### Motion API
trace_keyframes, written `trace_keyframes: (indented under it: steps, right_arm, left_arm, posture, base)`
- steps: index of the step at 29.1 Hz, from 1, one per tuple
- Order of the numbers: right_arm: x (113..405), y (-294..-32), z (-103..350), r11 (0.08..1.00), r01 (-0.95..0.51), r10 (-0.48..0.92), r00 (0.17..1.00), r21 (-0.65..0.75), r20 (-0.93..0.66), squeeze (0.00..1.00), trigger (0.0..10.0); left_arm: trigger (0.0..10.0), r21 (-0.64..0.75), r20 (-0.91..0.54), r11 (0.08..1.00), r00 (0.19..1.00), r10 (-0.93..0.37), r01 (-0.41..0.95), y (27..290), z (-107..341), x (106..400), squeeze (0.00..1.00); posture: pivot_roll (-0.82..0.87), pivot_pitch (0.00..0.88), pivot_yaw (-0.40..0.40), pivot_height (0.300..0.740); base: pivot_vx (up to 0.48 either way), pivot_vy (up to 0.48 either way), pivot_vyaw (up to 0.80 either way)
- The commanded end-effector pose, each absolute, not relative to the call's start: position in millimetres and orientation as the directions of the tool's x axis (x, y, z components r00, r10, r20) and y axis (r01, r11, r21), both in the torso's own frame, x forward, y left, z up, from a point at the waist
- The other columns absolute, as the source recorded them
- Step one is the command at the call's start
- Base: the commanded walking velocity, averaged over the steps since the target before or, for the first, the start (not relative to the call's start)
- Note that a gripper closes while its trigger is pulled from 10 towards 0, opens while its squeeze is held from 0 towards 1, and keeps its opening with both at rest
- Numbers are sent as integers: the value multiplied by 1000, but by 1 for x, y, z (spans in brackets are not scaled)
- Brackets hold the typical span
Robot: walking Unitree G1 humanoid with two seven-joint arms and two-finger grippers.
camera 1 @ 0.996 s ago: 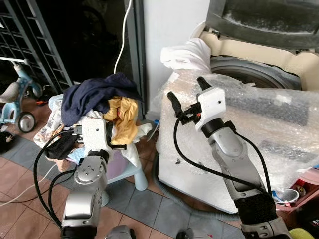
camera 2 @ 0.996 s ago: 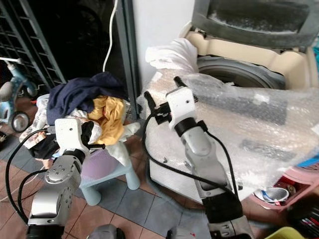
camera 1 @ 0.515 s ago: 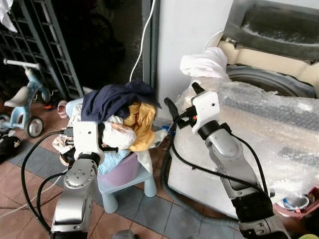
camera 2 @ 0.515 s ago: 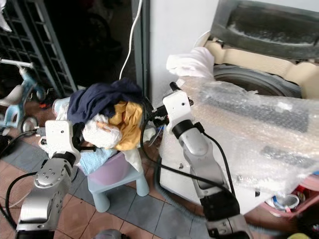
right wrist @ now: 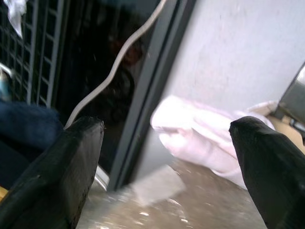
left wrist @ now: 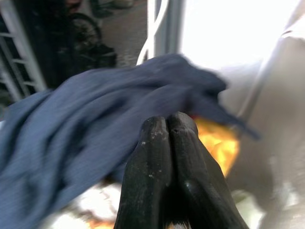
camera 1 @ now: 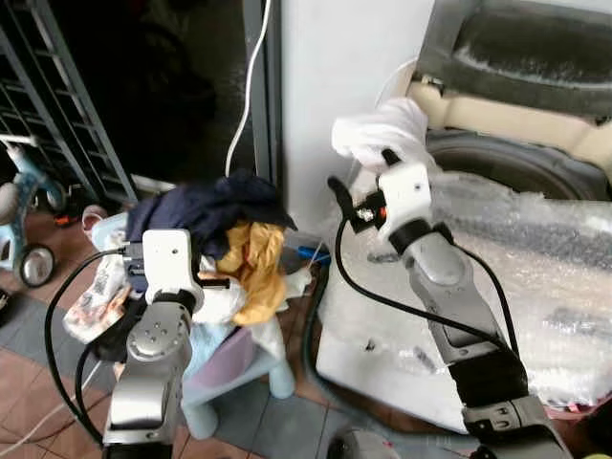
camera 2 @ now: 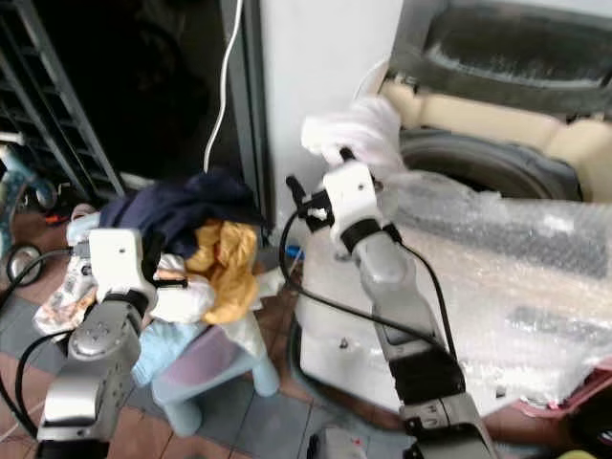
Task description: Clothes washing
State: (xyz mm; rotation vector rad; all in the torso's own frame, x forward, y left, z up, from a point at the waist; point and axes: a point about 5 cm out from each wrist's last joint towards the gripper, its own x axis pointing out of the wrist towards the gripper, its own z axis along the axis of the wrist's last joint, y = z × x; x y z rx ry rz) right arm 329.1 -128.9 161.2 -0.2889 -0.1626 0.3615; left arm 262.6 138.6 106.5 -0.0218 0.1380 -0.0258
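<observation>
A pile of clothes sits on a small stool at the left: a navy garment [camera 1: 206,203] on top, a yellow one [camera 1: 251,268] below it, a white one [camera 1: 218,301] beside. My left gripper [left wrist: 167,125] is shut with nothing in it, its tips just short of the navy garment [left wrist: 95,129]. A white cloth [camera 1: 381,129] hangs over the near-left rim of the open top-loading washing machine [camera 1: 535,163]. My right gripper [camera 1: 361,172] is open just below that white cloth [right wrist: 200,133], fingers [right wrist: 52,176] spread wide.
Bubble wrap [camera 1: 535,258] covers the washer's front and top. A white cable [camera 1: 246,86] hangs down the dark doorway. A child's tricycle [camera 1: 24,225] stands at the far left by a metal gate [camera 1: 57,105]. The light blue stool [camera 1: 249,373] stands on tiled floor.
The camera has shifted. My right gripper has moved toward the white cloth on the washer rim. My left gripper stays shut at the clothes pile.
</observation>
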Motion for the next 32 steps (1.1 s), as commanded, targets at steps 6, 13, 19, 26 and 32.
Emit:
trace_keyframes:
  steps: [6,13,19,26,32]
  right_arm:
    - [370,-131,188,904,-319,346,937,-284,49,0,10000]
    - [400,-126,216,933,-219,239,970,-286,36,0,10000]
    - [407,-146,181,982,-93,45,963,-167,-266,0,10000]
    - [400,-194,162,981,147,-183,915,-123,-360,0,10000]
    - [394,-231,172,947,305,-321,912,-101,-255,0,10000]
  left_arm:
    - [10000,-8,-133,1000,991,-4,3,148,110,264,0]
    - [10000,-5,-150,1000,989,5,-5,146,107,263,0]
    - [10000,-2,-168,1000,986,22,-22,148,105,260,0]
    - [10000,-7,-189,1000,982,21,-23,148,102,260,0]
    - [10000,-3,-193,1000,981,21,-22,149,102,259,0]
  posture:
    - [-12,0,-2,740]
    - [1,0,-14,740]
    - [8,0,-28,740]
    - [-1,0,-26,740]
    - [-9,0,-15,740]
  base:
    - [0,0,0]
    - [0,0,0]
    - [0,0,0]
    - [0,0,0]
    - [0,0,0]
